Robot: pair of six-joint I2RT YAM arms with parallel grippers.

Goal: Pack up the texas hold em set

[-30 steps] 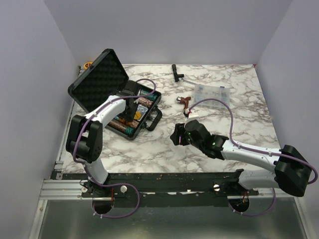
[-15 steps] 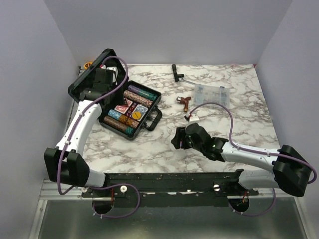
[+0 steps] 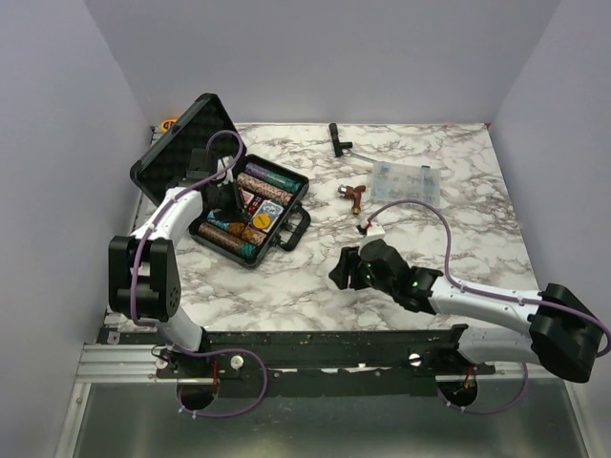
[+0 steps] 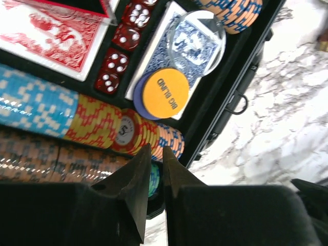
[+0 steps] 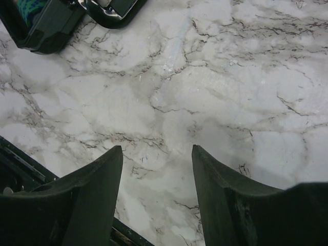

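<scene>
Left wrist view: the left gripper (image 4: 156,154) hangs over the open briefcase (image 4: 221,97), its fingers drawn nearly together with only a thin slit between the tips and nothing pinched.
Chips: rows of poker chips (image 4: 77,120) lie right past the fingertips, running across them.
Deck: the blue card deck (image 4: 156,61) lies just beyond the chip rows. An orange round chip (image 4: 165,92) rests on its nearer end and a clear disc (image 4: 196,43) on its farther end.
Other contents: red dice (image 4: 122,37) sit beside the blue deck, and a red card deck (image 4: 51,33) lies further to that side.
Right gripper: the right gripper (image 5: 156,154) has its fingers spread wide over bare table and holds nothing. A corner of the case and the handle (image 5: 110,10) lie ahead of it, well apart from the fingertips.
Surface: the table (image 3: 286,286) is white marble with grey veins.
Room: plain pale walls (image 3: 334,57) stand on three sides.
Around: beyond the right gripper lie a clear compartment box (image 3: 406,176), a small brown part (image 3: 351,194) and a black tool (image 3: 336,138), all apart from the case.
In the way: the raised foam-lined lid (image 3: 181,153) stands behind the left gripper.
</scene>
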